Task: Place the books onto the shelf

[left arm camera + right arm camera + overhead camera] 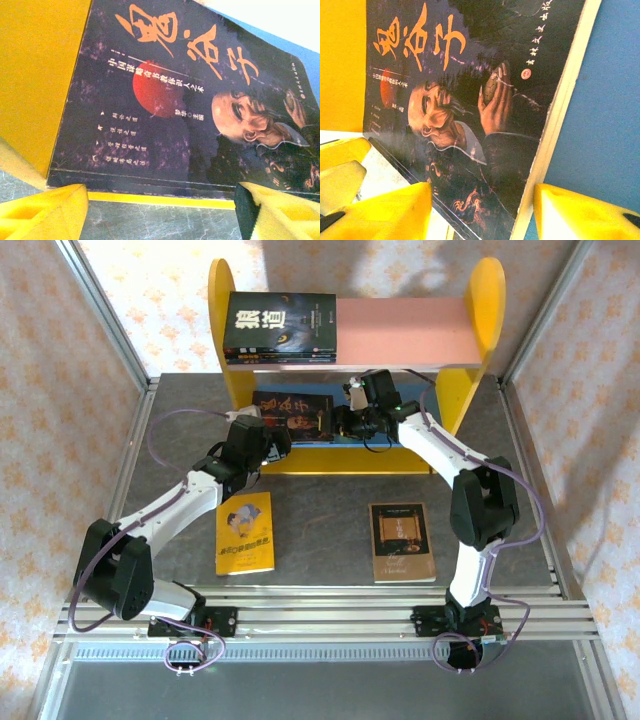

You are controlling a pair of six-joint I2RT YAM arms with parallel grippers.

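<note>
- The shelf (487, 300) stands at the far side of the tabletop (320, 530), with a pink upper board (400, 330) and a blue lower board (610, 100)
- Done so far, as I judge it: a stack of dark books (280, 328) lies flat at the left end of the upper board
- In hand now: a dark book (292, 415) with an orange title and a picture of an old man lies face up on the lower board, towards the left, close beside the yellow side panel
- The left fingers (42, 215) are spread wide and grip nothing; the near edge of the dark book lies just beyond their tips
- The right fingers (390, 212) also stand apart, and the near right corner of the dark book runs down between them; the right-hand one sits over the blue board beside the book's page edge, and I cannot tell whether either one touches the book
- This book looks placed or very nearly placed, resting on the board rather than hanging from the fingers
- Left to do: a yellow book (245, 533) lies flat on the tabletop in front of the left arm, and a brown book (402, 542) lies flat in front of the right arm, both well apart from the shelf
- So two books are yet to be put up, with plenty of free room on the right of both boards
</note>
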